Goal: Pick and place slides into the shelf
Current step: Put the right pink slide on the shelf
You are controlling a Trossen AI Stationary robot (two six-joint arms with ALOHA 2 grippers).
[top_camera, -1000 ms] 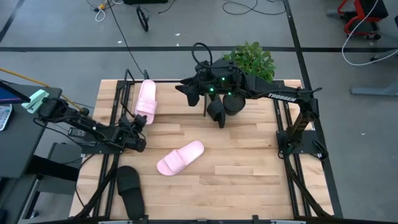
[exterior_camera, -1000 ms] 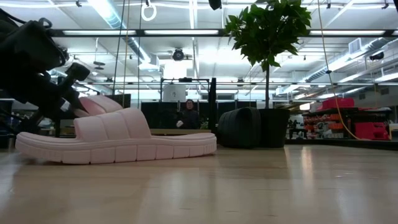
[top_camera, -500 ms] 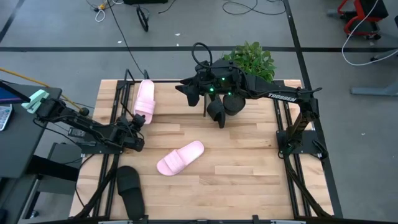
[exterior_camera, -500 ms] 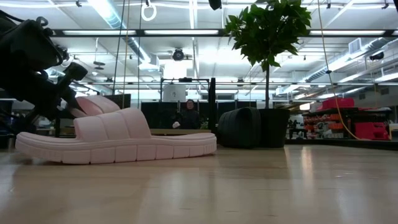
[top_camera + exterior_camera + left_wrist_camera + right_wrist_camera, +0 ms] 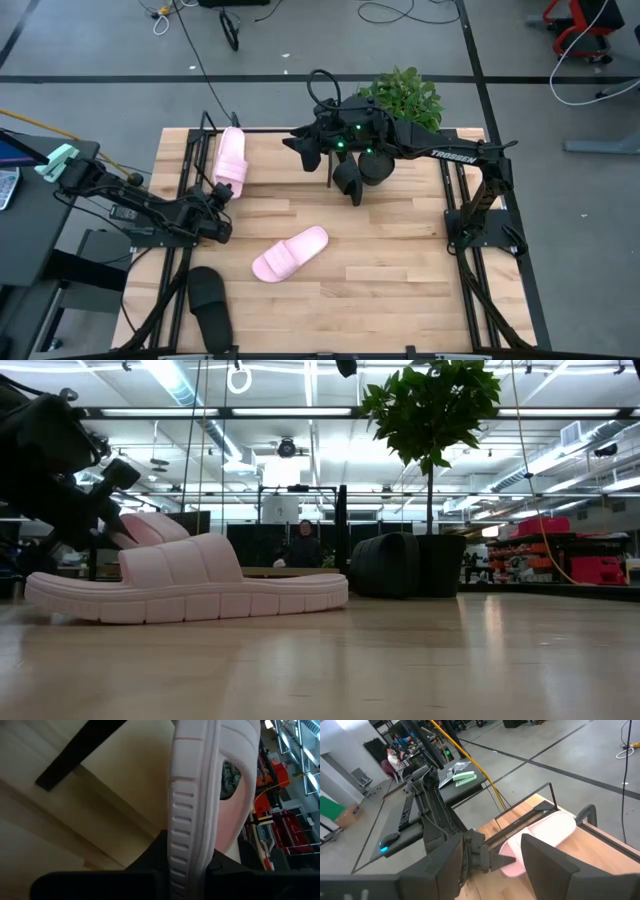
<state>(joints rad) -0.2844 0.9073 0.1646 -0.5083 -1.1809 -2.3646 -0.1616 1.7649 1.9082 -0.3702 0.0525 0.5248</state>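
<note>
Slides: one pale pink slide (image 5: 231,157) is being held roughly level by the left gripper (image 5: 218,194), fingers clamped on its sole, beside the shelf (image 5: 208,135) at the surface's far-left corner. Right gripper (image 5: 303,148) is hovering nearby, fingers apart; a second pink slide (image 5: 290,253) is lying mid-surface.

The tabletop (image 5: 380,260) is pale wood in butcher-block strips, light tan with darker streaks, framed by black metal rails. 2 foam slide sandals are pale pink: one held at the table's far-left corner (image 5: 231,157), whose ribbed sole edge reads off-white in the left wrist view (image 5: 192,805), and one lying near the table's middle (image 5: 290,253). A third foam slide sandal (image 5: 211,306) at the near-left corner is matt black. The thin-tube metal shelf (image 5: 207,135) is black. Both robot arms are black; the right arm (image 5: 440,152) carries white lettering and small green lights. The potted plant (image 5: 403,96) has green leaves and a black pot (image 5: 438,564).
</note>
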